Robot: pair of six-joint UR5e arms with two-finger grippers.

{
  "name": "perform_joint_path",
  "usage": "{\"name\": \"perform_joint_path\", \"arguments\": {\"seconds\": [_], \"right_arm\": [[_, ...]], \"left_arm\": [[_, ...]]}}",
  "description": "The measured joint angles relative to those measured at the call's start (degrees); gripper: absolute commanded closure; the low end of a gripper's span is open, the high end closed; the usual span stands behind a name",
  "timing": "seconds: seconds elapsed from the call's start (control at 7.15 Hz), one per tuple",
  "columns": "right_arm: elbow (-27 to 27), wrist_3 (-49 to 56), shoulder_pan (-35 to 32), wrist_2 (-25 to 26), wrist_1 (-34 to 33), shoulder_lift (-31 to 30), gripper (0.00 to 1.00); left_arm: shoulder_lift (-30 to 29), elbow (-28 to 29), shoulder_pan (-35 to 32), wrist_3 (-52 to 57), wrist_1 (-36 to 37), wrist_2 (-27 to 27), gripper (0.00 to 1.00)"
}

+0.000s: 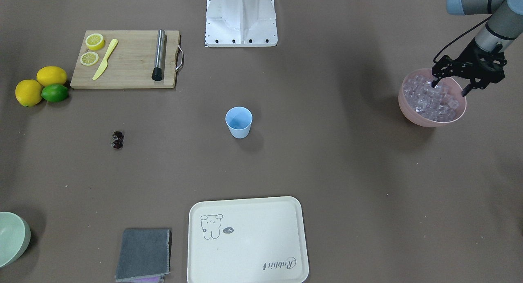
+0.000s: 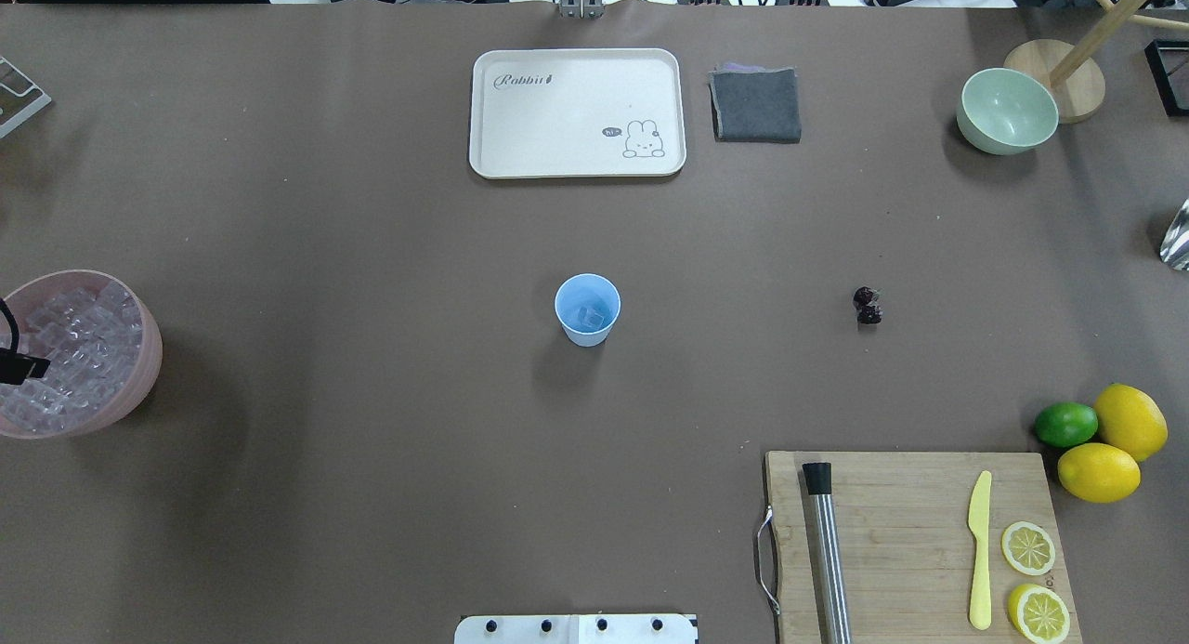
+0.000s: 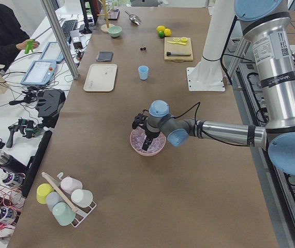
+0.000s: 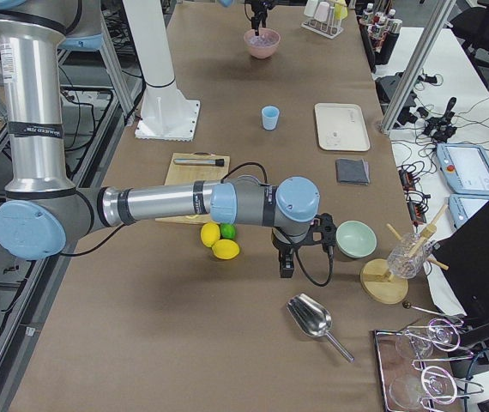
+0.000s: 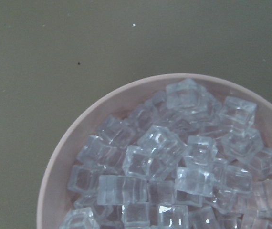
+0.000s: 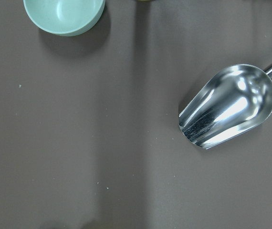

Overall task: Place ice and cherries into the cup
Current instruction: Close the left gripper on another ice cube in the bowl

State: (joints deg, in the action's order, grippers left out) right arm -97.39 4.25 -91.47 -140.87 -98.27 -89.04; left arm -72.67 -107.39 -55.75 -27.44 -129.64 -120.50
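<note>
The light-blue cup (image 1: 238, 121) (image 2: 587, 309) stands upright mid-table, and the overhead view shows a clear cube in its bottom. The dark cherries (image 1: 117, 139) (image 2: 868, 306) lie on the table toward my right side, well apart from the cup. Ice (image 1: 431, 100) (image 5: 174, 162) is heaped in a pink bowl (image 1: 408, 111) (image 2: 141, 384) at the far left. My left gripper (image 1: 450, 87) hangs open just over that heap, fingers spread with nothing between them. My right gripper (image 4: 286, 264) shows only in the exterior right view, low beside the pale-green bowl; it is open.
A cutting board (image 1: 126, 68) carries lemon slices, a yellow knife and a steel rod. Two lemons and a lime (image 1: 54, 92) sit beside it. A cream tray (image 1: 245, 258), a grey cloth (image 1: 143, 254), a pale-green bowl (image 2: 1008, 110) and a metal scoop (image 6: 229, 107) lie around.
</note>
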Motion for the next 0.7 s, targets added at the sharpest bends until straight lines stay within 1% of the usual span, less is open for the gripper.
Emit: {"name": "perform_joint_path", "arguments": {"seconds": [0.7], "right_arm": [[0.0,-1.1,0.6,0.0,1.0,0.1,0.00]], "left_arm": [[0.0,-0.8,2.4,-4.1,0.0,1.0,0.03]]}}
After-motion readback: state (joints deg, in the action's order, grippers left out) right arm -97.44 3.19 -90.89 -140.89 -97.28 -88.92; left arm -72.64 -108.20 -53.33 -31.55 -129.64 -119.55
